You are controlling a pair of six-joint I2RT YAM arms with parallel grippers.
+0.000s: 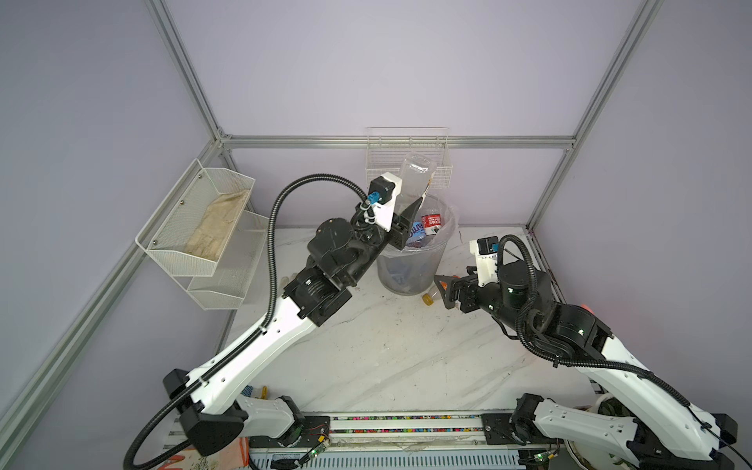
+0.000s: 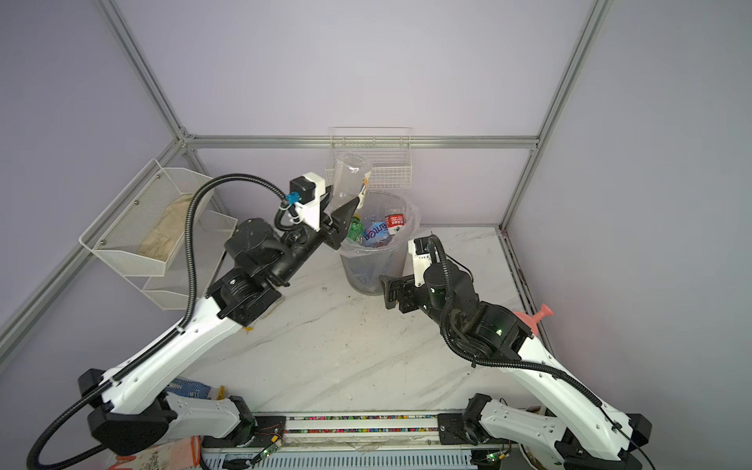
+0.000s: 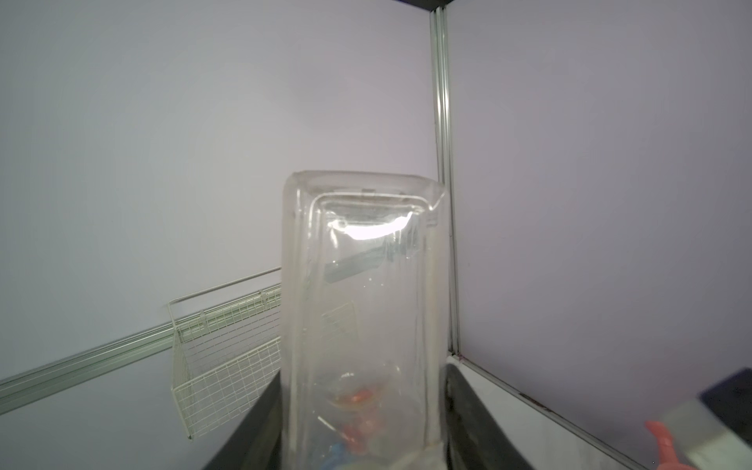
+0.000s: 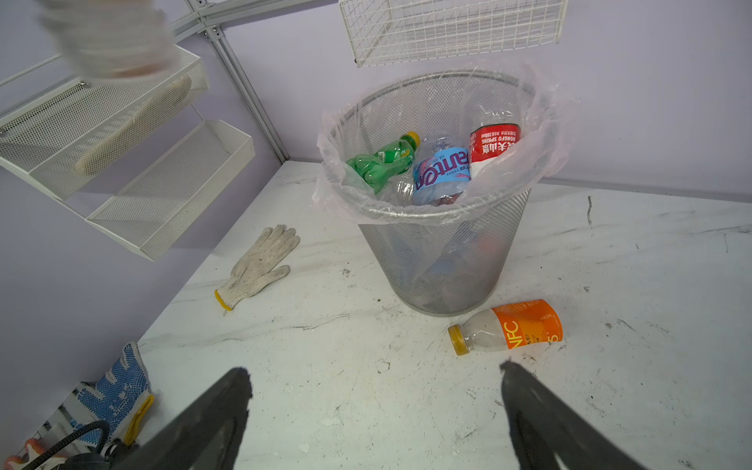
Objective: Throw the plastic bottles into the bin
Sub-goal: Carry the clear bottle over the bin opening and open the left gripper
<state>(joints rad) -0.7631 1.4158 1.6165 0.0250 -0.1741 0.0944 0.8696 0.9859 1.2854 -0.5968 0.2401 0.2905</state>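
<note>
While the left fingers [image 2: 346, 212] clench a clear plastic bottle [image 2: 348, 175] above the round grey mesh bin [image 2: 366, 268], the right fingers [image 4: 529, 403] spread empty near an orange-labelled bottle [image 4: 508, 327] lying on the table [image 4: 366, 325] beside it.

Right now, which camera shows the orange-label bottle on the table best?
The right wrist view: the orange-label bottle lies whole beside the bin. In a top view only its yellow cap end shows by the right gripper; the left wrist view misses it.

Blurred, edge-cropped clear bottle [image 4: 108, 44]
</note>
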